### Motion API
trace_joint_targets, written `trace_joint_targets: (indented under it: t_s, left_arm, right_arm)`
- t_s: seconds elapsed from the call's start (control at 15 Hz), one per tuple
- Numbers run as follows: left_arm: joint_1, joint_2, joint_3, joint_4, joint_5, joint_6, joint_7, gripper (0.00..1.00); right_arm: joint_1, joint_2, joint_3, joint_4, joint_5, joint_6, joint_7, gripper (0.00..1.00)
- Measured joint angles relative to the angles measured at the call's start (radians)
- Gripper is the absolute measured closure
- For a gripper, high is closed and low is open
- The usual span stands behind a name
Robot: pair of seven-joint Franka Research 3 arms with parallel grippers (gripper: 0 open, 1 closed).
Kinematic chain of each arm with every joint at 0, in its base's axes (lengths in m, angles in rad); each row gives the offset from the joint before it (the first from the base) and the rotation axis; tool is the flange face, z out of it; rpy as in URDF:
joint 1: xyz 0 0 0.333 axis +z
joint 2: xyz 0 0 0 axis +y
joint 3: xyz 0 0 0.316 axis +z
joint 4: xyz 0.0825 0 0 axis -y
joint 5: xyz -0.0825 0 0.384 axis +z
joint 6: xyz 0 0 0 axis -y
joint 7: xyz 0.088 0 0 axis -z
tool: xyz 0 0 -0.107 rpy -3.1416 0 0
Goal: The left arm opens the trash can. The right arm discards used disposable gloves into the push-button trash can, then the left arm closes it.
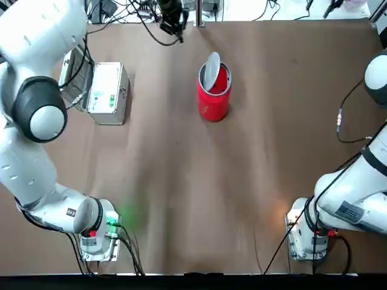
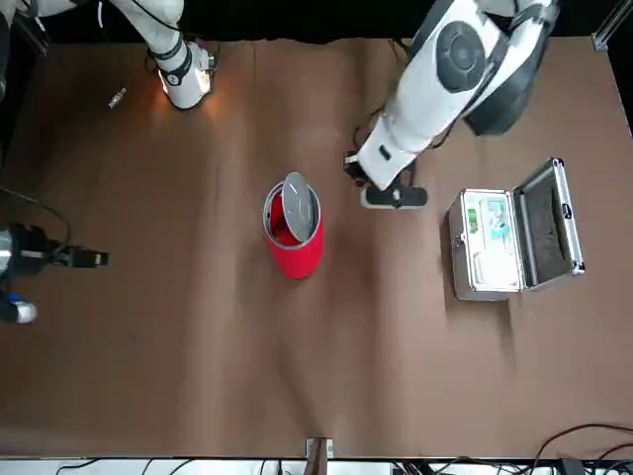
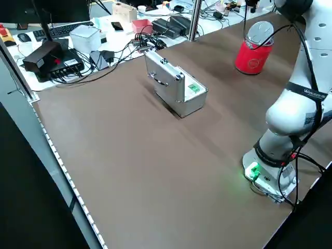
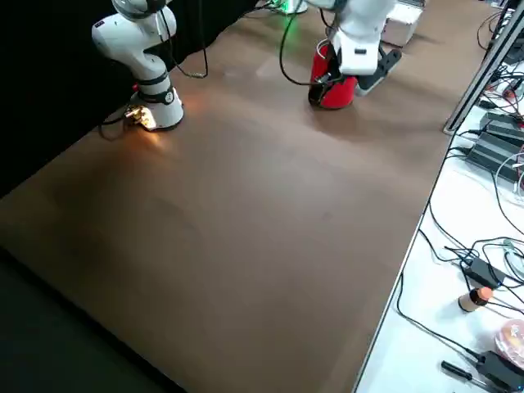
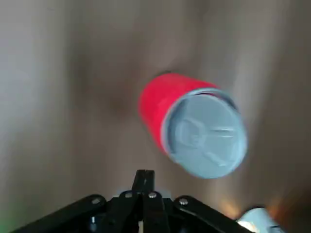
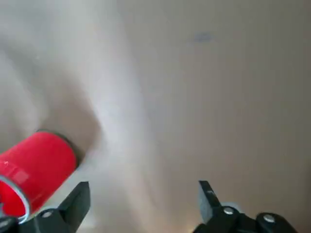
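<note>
legible text: none | brands: none | numbers: none | signs: none | labels: present, wording too small

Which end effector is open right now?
The right end effector, over on the robot's right of the trash can: its fingers stand wide apart with nothing between. The left end effector, on the can's left, has its fingers together.

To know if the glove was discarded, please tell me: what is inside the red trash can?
Behind the raised lid, the trash can shows only red lining; no glove is visible. Its bottom is hidden, so I cannot tell.
</note>
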Motion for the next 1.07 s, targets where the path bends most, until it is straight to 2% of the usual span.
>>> trace_joint_targets:
  t_s: [0.2,0.33,0.53,0.8,0.93,1.07]
  left_arm:
    - [-0.059,0.046,0.000,0.008,-0.022,0.149,-0.106,0.99]
    - [-0.113,0.083,0.000,0.011,-0.022,0.246,-0.171,0.99]
    - [-0.144,0.120,0.000,0.011,-0.022,0.318,-0.198,0.99]
    - [-0.171,0.161,0.003,0.011,-0.022,0.420,-0.210,0.99]
    - [-0.175,0.173,0.004,0.012,-0.019,0.449,-0.210,0.99]
    - [-0.175,0.178,0.005,0.012,-0.012,0.458,-0.210,0.99]
  right_arm:
    - [-0.030,-0.043,-0.002,0.000,-0.025,-0.041,-0.001,0.01]
    - [0.059,-0.067,-0.112,0.000,-0.046,-0.058,-0.005,0.01]
    - [0.178,-0.081,-0.215,0.000,-0.059,-0.055,-0.017,0.04]
    - [0.279,-0.121,-0.400,0.000,-0.037,-0.044,-0.155,0.06]
    - [0.294,-0.144,-0.455,-0.001,-0.014,-0.041,-0.185,0.05]
    - [0.301,-0.176,-0.471,-0.029,-0.005,-0.008,-0.194,0.05]
